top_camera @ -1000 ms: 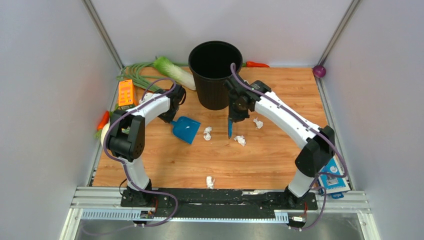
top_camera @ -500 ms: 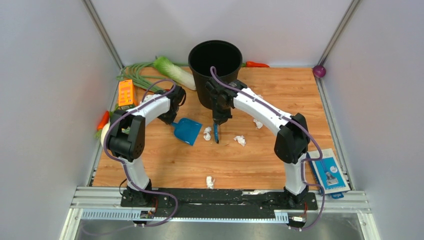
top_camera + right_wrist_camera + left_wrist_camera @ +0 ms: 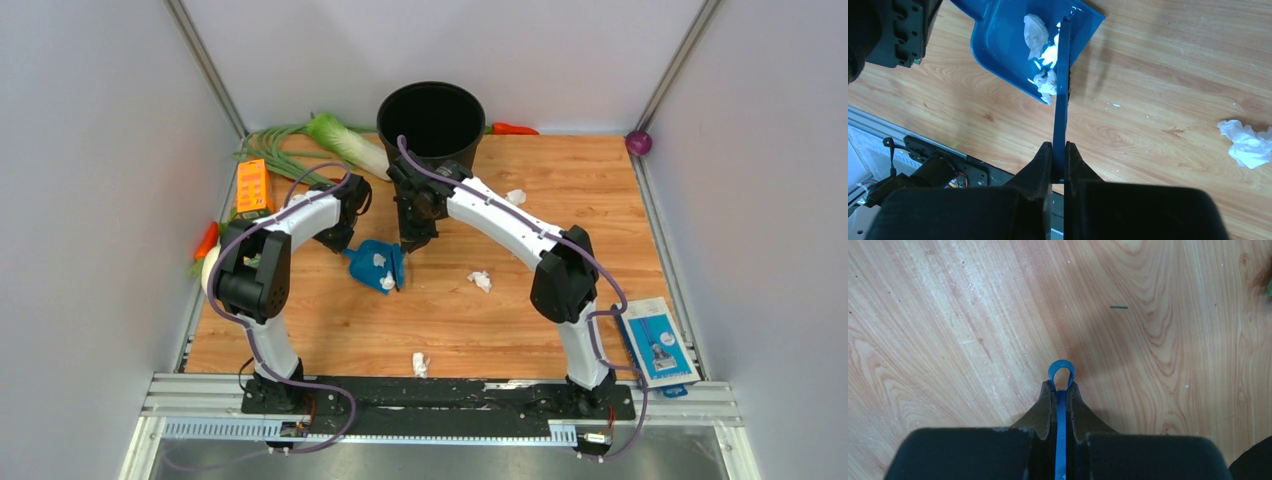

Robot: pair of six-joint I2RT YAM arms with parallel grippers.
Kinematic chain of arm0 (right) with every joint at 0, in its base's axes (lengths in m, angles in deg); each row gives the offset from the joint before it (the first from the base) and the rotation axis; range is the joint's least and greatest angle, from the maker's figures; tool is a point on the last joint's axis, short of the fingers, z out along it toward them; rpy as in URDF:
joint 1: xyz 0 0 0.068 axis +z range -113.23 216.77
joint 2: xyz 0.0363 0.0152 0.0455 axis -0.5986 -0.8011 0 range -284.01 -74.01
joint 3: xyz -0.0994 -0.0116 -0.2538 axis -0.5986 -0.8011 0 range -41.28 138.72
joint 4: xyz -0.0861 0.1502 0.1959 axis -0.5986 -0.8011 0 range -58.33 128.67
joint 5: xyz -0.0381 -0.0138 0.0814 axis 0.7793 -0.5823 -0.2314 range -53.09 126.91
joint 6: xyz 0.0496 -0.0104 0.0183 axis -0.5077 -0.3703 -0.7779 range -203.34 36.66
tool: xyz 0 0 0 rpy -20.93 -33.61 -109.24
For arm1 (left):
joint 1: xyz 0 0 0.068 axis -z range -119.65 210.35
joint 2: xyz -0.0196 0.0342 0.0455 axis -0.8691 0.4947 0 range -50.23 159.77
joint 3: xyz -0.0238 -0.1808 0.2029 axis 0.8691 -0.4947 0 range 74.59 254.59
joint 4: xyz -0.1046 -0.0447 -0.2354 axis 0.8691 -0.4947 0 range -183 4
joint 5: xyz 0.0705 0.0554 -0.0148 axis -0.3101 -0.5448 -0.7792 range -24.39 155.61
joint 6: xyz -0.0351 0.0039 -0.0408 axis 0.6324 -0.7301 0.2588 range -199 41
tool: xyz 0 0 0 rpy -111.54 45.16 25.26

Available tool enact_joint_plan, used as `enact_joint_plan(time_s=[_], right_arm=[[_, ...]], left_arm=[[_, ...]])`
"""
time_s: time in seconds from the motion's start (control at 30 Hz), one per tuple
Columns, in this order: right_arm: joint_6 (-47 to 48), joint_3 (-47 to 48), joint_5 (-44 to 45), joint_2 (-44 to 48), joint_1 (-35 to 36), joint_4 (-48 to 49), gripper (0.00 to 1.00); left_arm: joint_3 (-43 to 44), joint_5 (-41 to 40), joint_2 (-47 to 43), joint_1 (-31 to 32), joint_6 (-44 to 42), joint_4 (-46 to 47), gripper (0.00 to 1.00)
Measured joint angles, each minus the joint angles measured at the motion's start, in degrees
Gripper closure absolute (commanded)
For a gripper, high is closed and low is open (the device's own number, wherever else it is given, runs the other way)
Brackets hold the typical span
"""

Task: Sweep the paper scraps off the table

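Note:
My left gripper (image 3: 346, 240) is shut on the handle of a blue dustpan (image 3: 377, 262); the handle's loop (image 3: 1061, 371) sticks out past my left gripper (image 3: 1061, 388). My right gripper (image 3: 411, 238) is shut on a thin blue brush (image 3: 1063, 90), whose far end rests at the dustpan's mouth (image 3: 998, 45); in its wrist view the right gripper (image 3: 1058, 147) pinches the brush's near end. White paper scraps (image 3: 1036, 31) lie inside the pan. Loose scraps lie on the table (image 3: 560, 300): one right of the pan (image 3: 481, 281), one behind the right arm (image 3: 516, 197), one near the front rail (image 3: 421, 363).
A black bin (image 3: 432, 120) stands at the back centre. A cabbage (image 3: 345, 145), green stalks (image 3: 268, 148), an orange box (image 3: 253, 186) and a carrot (image 3: 205, 240) lie at the left. A red chili (image 3: 514, 129), a purple ball (image 3: 638, 142) and a blue card (image 3: 657, 345) are at the right.
My right gripper moved left with the brush and pushed the scrap beside the dustpan into it. The dustpan shifted slightly toward the brush. The other loose scraps stayed put.

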Motion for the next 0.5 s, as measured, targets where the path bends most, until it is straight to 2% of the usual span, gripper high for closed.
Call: enact_joint_plan(time_s=[0.5], right_arm=[[-1.36,0.55,0.26,0.85,0.00,2.95,1.00]], left_arm=[[-2.62,1.92,-1.14,-0.09,-0.24,0.17,1.00]])
